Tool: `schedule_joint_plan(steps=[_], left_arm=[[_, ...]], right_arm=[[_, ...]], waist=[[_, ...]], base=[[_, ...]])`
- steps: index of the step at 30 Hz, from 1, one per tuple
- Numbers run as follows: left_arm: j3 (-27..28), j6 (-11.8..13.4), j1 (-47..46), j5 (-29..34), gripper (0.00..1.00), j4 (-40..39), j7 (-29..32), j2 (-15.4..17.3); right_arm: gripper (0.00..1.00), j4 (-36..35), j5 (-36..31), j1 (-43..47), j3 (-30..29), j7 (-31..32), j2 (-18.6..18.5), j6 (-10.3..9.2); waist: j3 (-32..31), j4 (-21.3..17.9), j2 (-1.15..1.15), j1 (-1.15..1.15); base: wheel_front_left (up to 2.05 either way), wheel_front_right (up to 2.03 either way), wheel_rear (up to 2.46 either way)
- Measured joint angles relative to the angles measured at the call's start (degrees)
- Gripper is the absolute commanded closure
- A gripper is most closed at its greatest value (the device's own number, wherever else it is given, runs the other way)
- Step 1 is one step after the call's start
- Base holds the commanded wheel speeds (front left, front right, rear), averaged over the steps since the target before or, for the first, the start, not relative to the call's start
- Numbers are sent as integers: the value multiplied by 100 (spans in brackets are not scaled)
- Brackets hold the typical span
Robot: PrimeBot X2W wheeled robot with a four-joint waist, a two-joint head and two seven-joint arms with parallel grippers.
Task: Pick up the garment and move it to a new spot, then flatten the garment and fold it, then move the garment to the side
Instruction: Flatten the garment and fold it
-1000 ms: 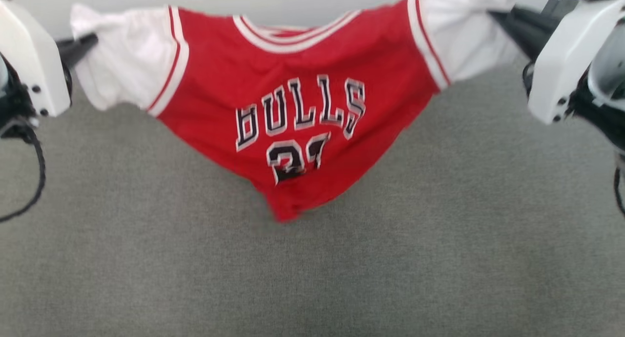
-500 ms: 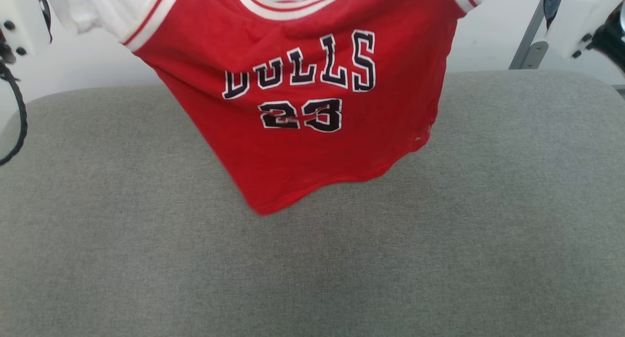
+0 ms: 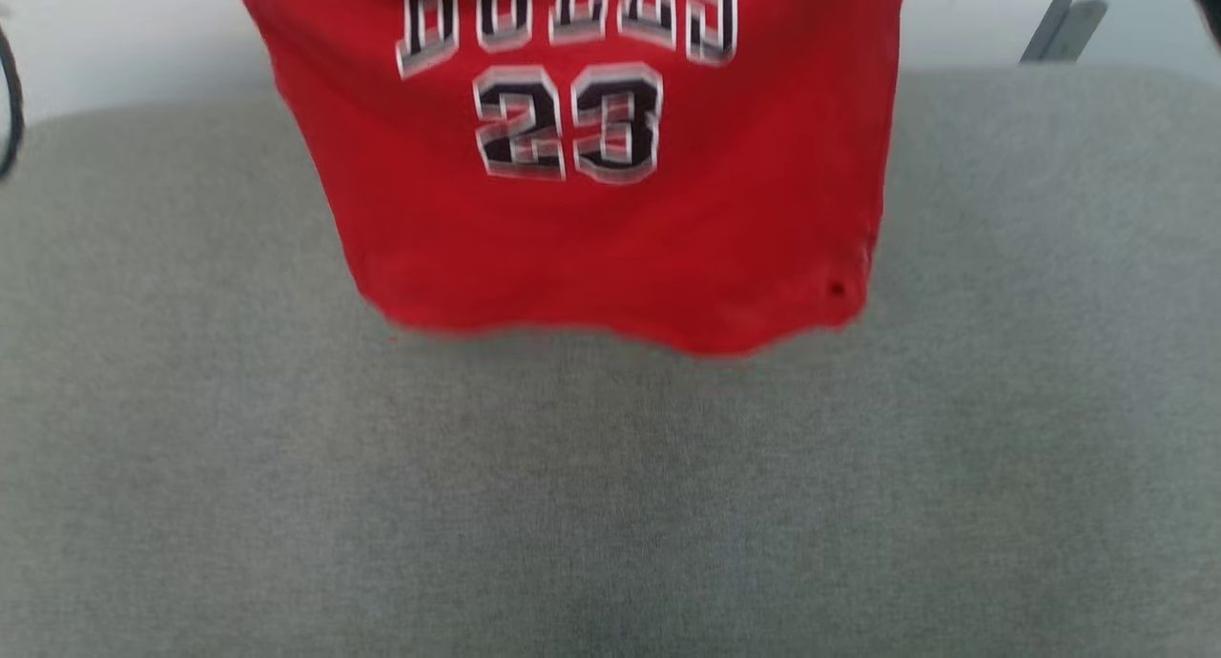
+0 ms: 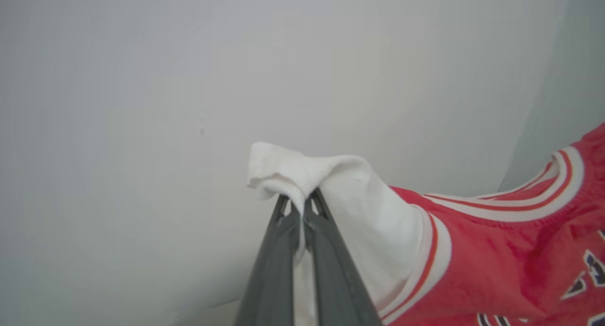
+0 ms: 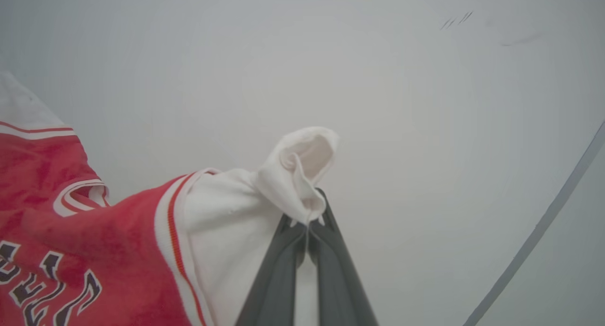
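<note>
Garment point(image 3: 610, 248) hangs spread btwn both grippers, hem low over grey cushion point(image 3: 610, 505), contact unclear. L gripper point(image 4: 299, 211) clamped tight on white sleeve tip, red body to its right. R gripper point(image 5: 307, 226) pinching opp. sleeve tip, body to its left.

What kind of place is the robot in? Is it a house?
Hard to say. It looks like a plain indoor room, maybe a test room: a big grey cloth cushion, a bare pale wall, and a metal frame. A red shirt hangs over the cushion.
</note>
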Motion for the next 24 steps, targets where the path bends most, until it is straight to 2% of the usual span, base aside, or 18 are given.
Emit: schedule_joint_plan(steps=[6, 13, 15, 19, 24], left_arm=[[-141, -102, -710, 436, 100, 620, -1046, -224], [-253, -152, -1543, 1012, 100, 1135, -2826, -461], [-319, -164, -1644, 1038, 100, 1274, -3220, -546], [-469, -182, -1630, 993, 100, 1518, -3624, -606], [-917, -188, -1137, 653, 100, 1812, -3804, -577]], right_arm=[[100, 993, -812, -723, -213, -868, 404, 0], [100, 1870, -2269, -1519, -871, -2380, 737, 0], [100, 1985, -2692, -1589, -1091, -2540, 826, 0], [100, 2150, -3077, -1529, -1276, -2635, 995, 0], [100, 2593, -3059, -1061, -1195, -2668, 1133, 0]], waist=[[562, 3, 0, 0], [1113, 40, 0, 0], [1216, 66, 0, 0], [1315, 117, 0, 0], [1347, 172, 0, 0]], base=[[0, 0, 0], [0, 0, 0], [0, 0, 0], [0, 0, 0], [0, 0, 0]])
